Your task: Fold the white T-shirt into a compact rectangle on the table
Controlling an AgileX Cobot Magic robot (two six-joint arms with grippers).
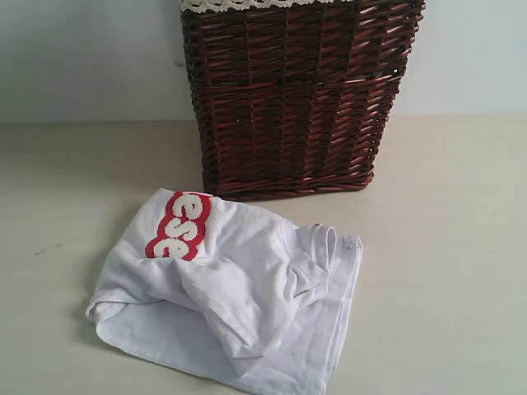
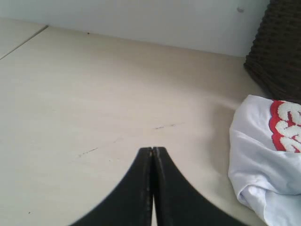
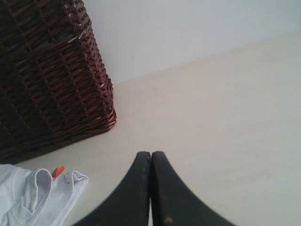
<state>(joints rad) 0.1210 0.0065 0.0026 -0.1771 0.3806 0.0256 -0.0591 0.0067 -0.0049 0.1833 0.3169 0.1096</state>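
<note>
The white T-shirt (image 1: 239, 292) lies crumpled in a loose heap on the table (image 1: 445, 247), just in front of the basket. Its red-outlined letters (image 1: 177, 226) face up at the heap's far left. In the left wrist view the T-shirt (image 2: 263, 160) lies well apart from my left gripper (image 2: 153, 149), whose black jaws are pressed together with nothing between them. My right gripper (image 3: 151, 153) is shut and empty too, over bare table. Off to its side I see the T-shirt's collar (image 3: 37, 193) with a small orange tag (image 3: 57, 171). Neither gripper shows in the exterior view.
A tall dark wicker basket (image 1: 292, 99) with white lace trim (image 1: 239, 5) stands at the back centre, against the pale wall (image 1: 82, 58). Its corner (image 3: 51, 84) is well away from the right gripper. A faint dark scuff (image 1: 49, 245) marks the table at the left.
</note>
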